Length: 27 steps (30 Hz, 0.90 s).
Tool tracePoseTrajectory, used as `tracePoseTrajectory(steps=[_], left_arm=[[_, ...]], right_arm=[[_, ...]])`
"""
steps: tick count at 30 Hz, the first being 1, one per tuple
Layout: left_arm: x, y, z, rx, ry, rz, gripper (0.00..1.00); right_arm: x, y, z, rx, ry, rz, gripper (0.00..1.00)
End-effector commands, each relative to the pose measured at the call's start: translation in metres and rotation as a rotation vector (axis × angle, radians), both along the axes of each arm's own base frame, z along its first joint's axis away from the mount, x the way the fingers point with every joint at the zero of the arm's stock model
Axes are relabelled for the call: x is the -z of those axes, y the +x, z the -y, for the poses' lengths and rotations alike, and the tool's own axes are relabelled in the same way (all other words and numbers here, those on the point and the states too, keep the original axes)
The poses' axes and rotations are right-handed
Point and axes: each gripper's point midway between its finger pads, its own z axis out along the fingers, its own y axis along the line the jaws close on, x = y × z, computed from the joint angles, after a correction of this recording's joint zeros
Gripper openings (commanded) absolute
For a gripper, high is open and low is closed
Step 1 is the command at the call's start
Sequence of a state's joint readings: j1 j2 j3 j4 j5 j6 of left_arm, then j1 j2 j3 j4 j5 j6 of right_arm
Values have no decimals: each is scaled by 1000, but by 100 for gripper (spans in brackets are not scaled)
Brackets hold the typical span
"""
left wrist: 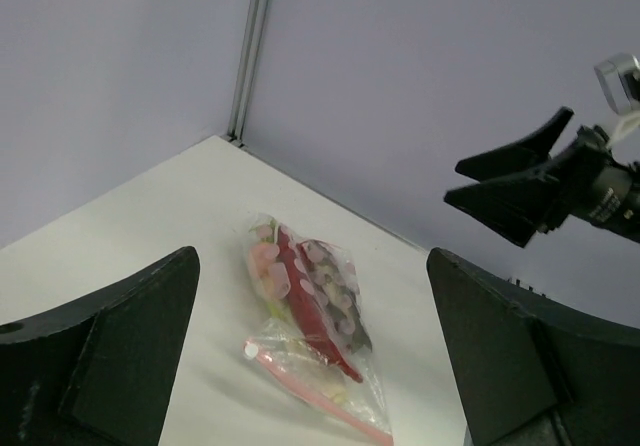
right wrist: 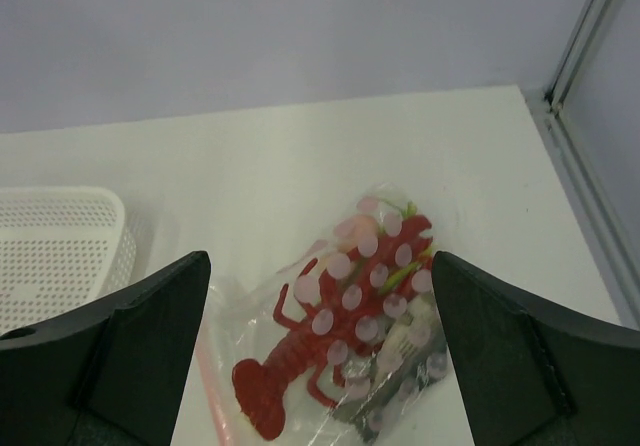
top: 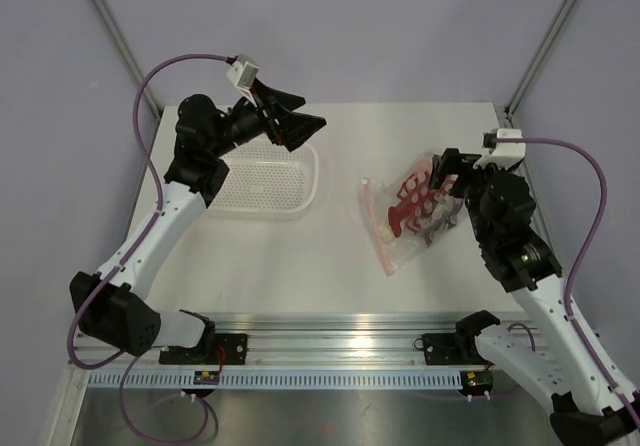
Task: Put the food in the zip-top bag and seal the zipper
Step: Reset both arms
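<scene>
left end effector (left wrist: pixel 312 256): jaws fully apart, holding nothing, raised near basket (top: pixel 316 181).
right end effector (right wrist: pixel 322 256): jaws fully apart, empty, well above zip-top bag (top: pixel 400 236).
step: likely seal check; pin one end of zipper (left wrist: pixel 320 396), pinch and run along whole strip.
bag: flat on surface (top: pixel 300 276), right of centre; lobster (right wrist: pixel 320 356) inside, pink round dots printed on bag.
basket: no food visible.

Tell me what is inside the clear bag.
A red lobster fills most of the bag, with a green leaf and a grey piece beside it. Whatever lies under the lobster is covered.
</scene>
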State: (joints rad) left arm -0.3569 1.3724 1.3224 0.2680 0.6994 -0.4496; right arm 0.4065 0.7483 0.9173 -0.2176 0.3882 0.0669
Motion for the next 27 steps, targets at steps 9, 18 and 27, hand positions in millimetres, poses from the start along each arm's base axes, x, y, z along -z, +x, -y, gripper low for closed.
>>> tracePoseTrajectory(steps=[9,18,27], left_arm=[[132,-12,-77,-497,227,-380,99],[146,-47,-126,-647,358,-334,99],[179,-66,-149,-738,353,-388,99]], right_arm=[[89,29,-14,179,91,-529,99],[136,17,14,377,36,-634,99],[152,0,26,423,58,-617,99]])
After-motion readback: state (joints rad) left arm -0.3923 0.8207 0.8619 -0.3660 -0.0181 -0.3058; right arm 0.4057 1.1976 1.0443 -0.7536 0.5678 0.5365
